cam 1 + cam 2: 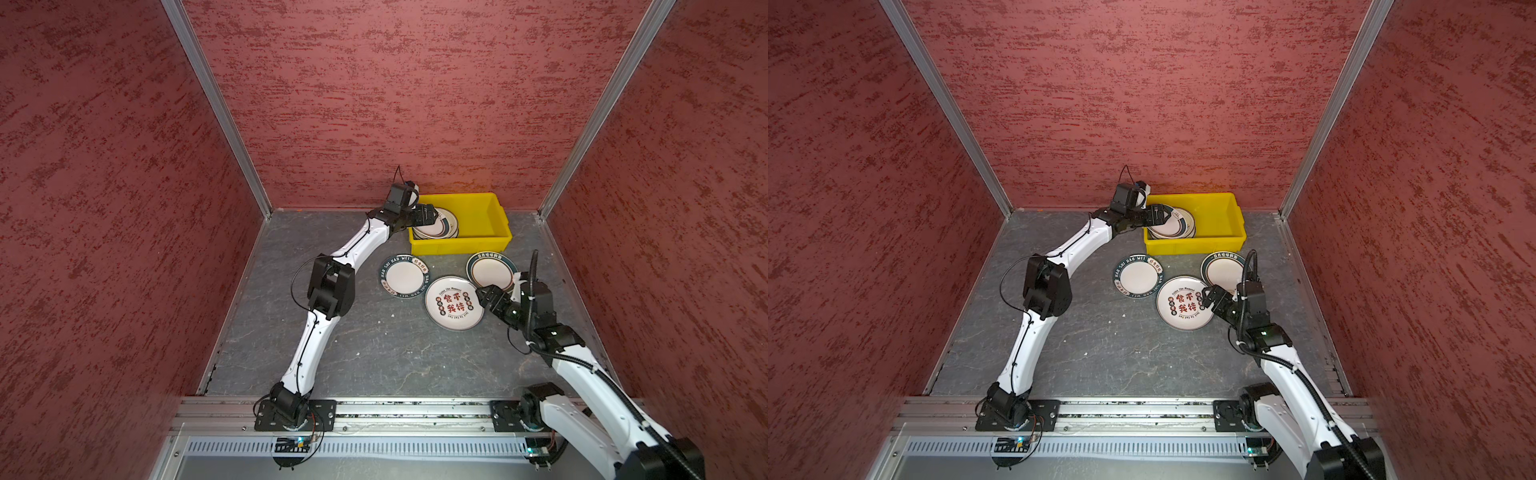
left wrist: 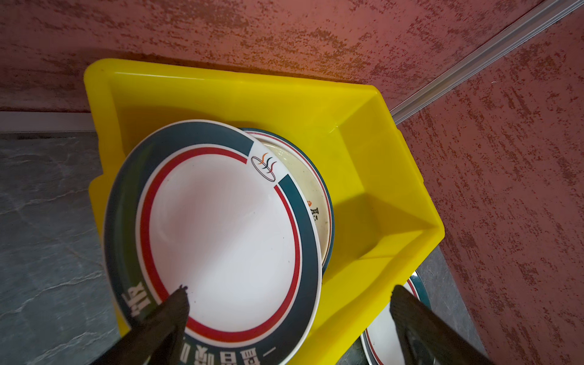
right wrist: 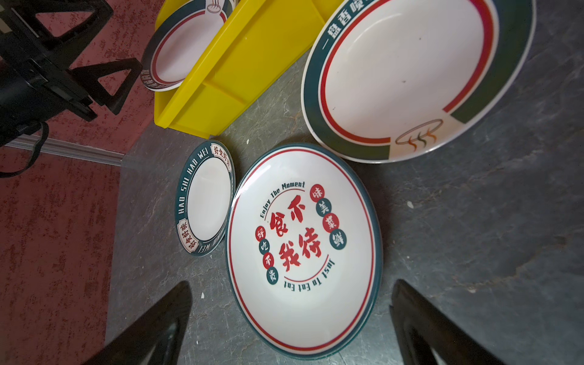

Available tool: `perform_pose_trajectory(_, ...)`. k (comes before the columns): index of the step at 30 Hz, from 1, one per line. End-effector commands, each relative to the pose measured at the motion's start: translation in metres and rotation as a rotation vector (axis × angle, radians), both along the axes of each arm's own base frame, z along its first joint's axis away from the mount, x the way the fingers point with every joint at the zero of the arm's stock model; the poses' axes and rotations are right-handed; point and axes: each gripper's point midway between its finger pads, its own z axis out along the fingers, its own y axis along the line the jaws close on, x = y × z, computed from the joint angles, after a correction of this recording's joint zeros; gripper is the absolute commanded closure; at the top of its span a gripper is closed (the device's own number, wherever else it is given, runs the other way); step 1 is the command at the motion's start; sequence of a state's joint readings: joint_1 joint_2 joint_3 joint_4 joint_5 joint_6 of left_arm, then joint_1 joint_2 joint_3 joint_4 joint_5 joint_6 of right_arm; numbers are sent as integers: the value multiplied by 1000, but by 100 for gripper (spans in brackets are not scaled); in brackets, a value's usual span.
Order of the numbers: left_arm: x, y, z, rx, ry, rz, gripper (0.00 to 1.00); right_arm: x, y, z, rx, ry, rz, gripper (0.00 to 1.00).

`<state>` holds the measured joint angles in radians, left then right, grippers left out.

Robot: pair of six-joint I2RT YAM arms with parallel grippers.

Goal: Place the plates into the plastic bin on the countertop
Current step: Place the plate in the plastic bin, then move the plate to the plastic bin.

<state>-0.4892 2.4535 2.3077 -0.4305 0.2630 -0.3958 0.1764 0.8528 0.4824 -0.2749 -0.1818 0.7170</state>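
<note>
While a stack of plates (image 1: 436,227) sits in the left end of the plastic bin (image 1: 478,242), its top plate (image 2: 221,237), white with a teal and red rim, lies tilted, its edge riding over the bin's left wall. The left gripper (image 1: 432,215) hovers over that end of the bin, jaws spread wide and gripping nothing; one finger (image 2: 172,311) lies over the top plate's rim. Just in front of the bin, on the countertop (image 1: 374,353), lie three more plates: a small lettered plate (image 1: 404,276), a teal-rimmed plate (image 1: 491,270), and, farther from the bin, a red-character plate (image 1: 454,302) overlapping the lettered one's rim. The right gripper (image 1: 483,291) hangs at that plate's right edge, jaws fully apart, empty.
</note>
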Motion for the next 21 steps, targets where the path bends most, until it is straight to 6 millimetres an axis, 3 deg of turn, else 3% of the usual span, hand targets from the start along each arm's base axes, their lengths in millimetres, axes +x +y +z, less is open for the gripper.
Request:
perform_pose_trajectory(1,2,-1,-22,12,38,9,0,0,-1,0,-4,-10,4,1)
perform_pose_trajectory(9,-5,-14,-35,10,63,-25,1,-1,-2,0,-6,-7,9,1)
perform_pose_trajectory(21,-5,-28,-35,-42,57,-51,0,0,-2,1,-3,-8,8,1)
